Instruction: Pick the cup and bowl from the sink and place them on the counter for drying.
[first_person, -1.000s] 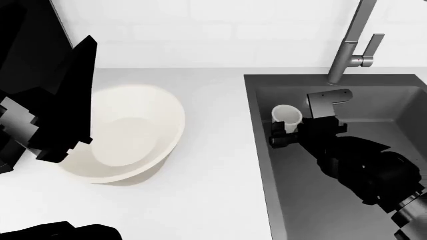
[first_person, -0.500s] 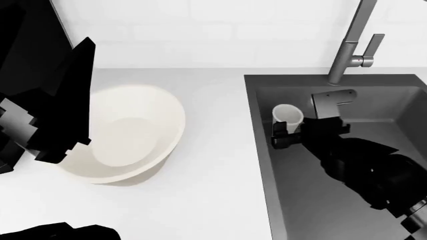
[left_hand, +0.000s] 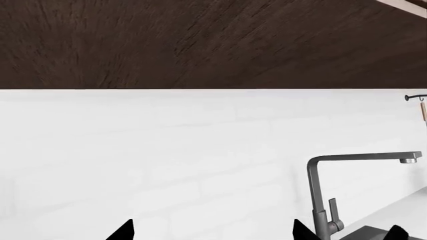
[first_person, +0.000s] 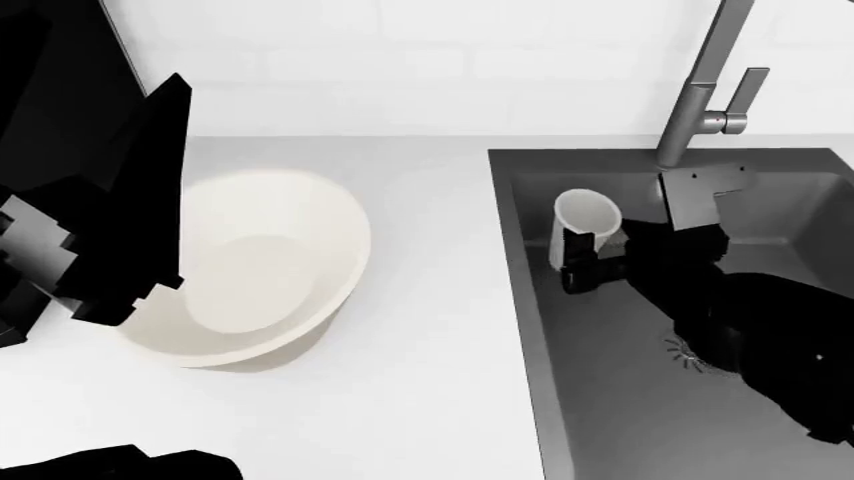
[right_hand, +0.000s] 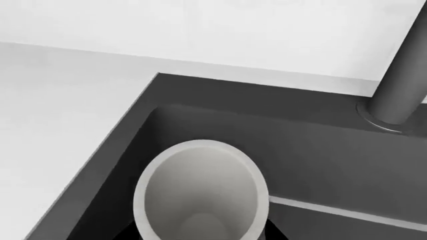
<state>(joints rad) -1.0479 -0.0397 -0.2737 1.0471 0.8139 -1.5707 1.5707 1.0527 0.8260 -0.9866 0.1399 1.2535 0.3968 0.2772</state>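
The white cup (first_person: 585, 222) hangs tilted over the dark grey sink (first_person: 787, 200), near the sink's left wall. My right gripper (first_person: 587, 265) is shut on its lower part. In the right wrist view the cup (right_hand: 199, 195) fills the space between the dark fingers, mouth up and empty. The big cream bowl (first_person: 267, 265) rests tilted on the white counter (first_person: 427, 380), left of the sink. My left arm (first_person: 94, 230) is raised beside the bowl and covers its left rim. The left gripper (left_hand: 212, 232) is open, facing the wall with nothing between its tips.
The tall grey faucet (first_person: 701, 90) rises from the back edge of the sink, just behind my right wrist. A round drain (first_person: 687, 350) shows on the sink floor. A white tiled wall runs along the back of the counter, with a dark wooden cabinet (left_hand: 200, 40) above.
My right gripper has risen and shifted slightly right with the cup, which now stands higher in the sink and tilted. The bowl and left arm have not moved.
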